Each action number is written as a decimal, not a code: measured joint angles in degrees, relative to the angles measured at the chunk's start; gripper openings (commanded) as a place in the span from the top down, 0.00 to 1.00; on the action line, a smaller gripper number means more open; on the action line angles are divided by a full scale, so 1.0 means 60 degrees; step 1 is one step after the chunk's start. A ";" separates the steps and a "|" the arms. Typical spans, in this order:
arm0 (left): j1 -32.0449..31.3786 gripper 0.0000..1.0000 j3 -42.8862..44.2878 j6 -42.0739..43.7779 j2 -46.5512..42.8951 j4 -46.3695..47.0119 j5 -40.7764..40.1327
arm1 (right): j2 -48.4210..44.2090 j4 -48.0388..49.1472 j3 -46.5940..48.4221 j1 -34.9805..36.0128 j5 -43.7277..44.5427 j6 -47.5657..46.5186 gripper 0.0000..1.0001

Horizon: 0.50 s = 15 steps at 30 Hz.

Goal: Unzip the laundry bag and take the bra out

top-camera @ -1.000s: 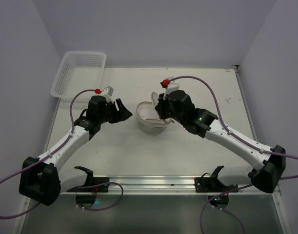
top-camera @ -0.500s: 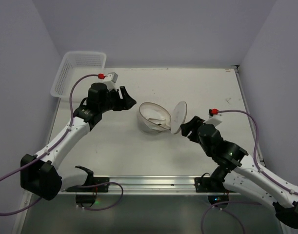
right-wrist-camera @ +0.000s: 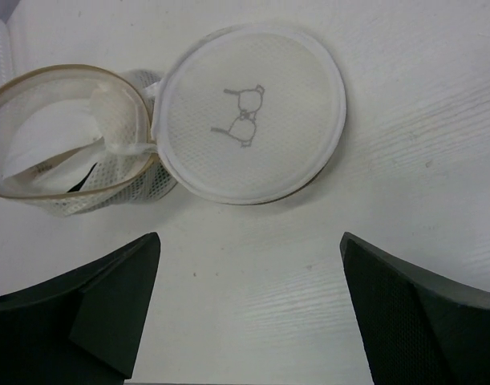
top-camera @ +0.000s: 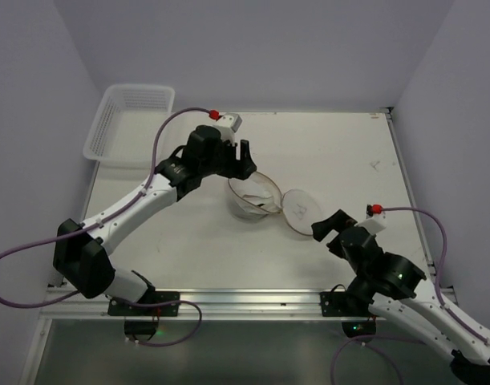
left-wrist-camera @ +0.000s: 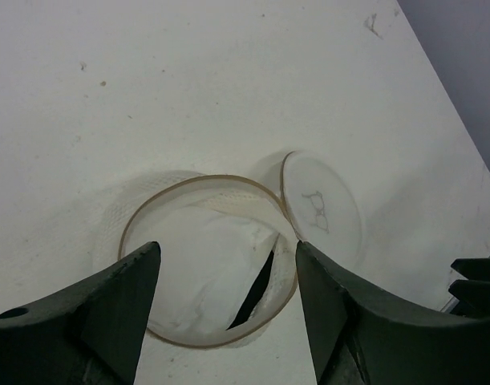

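Only the wrist views resolve the bra icon (right-wrist-camera: 243, 117) on the laundry bag (right-wrist-camera: 108, 191).

Wht mesh laundry bag (right-wrist-camera: 108, 188), tan-rimmed

The round white mesh laundry bag (top-camera: 246, 210) sits unzipped mid-counter (top-camera: 349, 152). Its lid (right-wrist-camera: 253, 112) lies flat alongside, icon up. Inside is seemingly a white bra (left-wrist-camera: 198, 261).
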 measured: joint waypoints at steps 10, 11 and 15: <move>-0.1781 0.21 0.1730 0.1096 0.2189 -0.1089 -0.1763 | 0.1891 0.0965 0.0317 -0.0280 -0.0368 -0.1286 0.04; -0.1909 0.20 0.1854 0.1220 0.2408 -0.1275 -0.1916 | 0.2244 0.1249 0.0353 -0.0437 -0.0601 -0.1464 0.04; -0.2215 0.17 0.2178 0.1636 0.3038 -0.2011 -0.2539 | 0.3297 0.2244 0.0372 -0.1381 -0.1800 -0.2091 0.04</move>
